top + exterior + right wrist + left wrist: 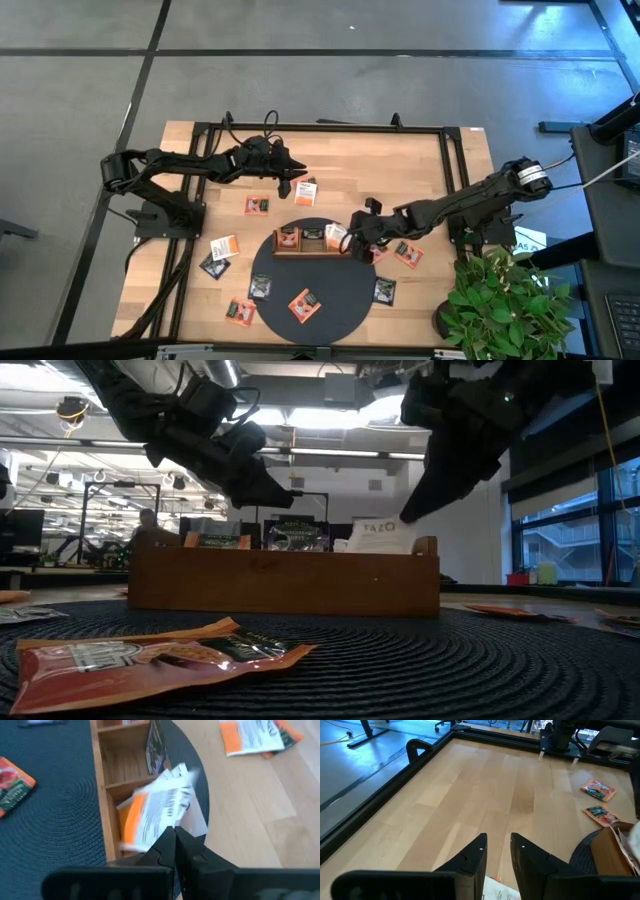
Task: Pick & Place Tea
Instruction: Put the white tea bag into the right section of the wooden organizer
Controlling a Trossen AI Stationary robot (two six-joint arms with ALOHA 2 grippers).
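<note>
The right gripper (175,840), shut, pinched a white sachet (155,812) by its edge over the tray (102,795); light, floppy, probably slippery. The left gripper (497,851) hung half-open, empty.

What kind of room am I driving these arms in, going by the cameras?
Probably a robotics lab or open workshop: a black-framed wooden table on a bare concrete floor, ceiling strip lights, and a person at a bench in the background.

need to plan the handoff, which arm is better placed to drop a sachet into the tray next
Right: the right gripper is shut on a white sachet at the tray's end compartment.
</note>
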